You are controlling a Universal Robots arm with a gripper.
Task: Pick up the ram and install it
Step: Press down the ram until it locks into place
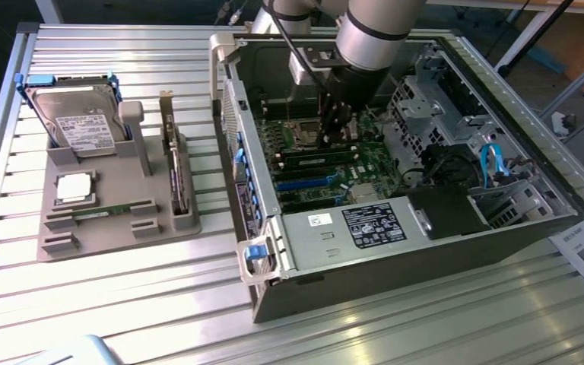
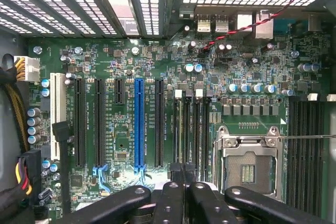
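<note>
Surface: slatted metal table (image 1: 119,296), on which a grey moulded parts tray (image 1: 119,228) and an open dark computer case (image 1: 495,251) are set side by side.
Tray contents: silver hard drive (image 1: 81,122) propped upright at the back, a square silver CPU chip (image 1: 74,188) in front of it, and a tall dark expansion card (image 1: 173,163) stood on edge along the side nearer the case.
Ram: long, narrow green circuit-board stick (image 1: 103,212), seen lying in the tray's front groove, just in front of the CPU chip and well apart from the gripper.
Arm: grey robot arm (image 1: 373,30), lowered into the case from above.
Gripper: black two-fingered gripper (image 1: 330,141) (image 2: 184,179), clenched with the fingertips pressed together and nothing seen between them.
Gripper position: directly over the green motherboard (image 2: 121,145), at one end of the black memory slots (image 2: 191,129) (these run beside the empty silver CPU socket (image 2: 247,163)).
Contact: whether the fingertips touch the slots cannot be told.
</note>
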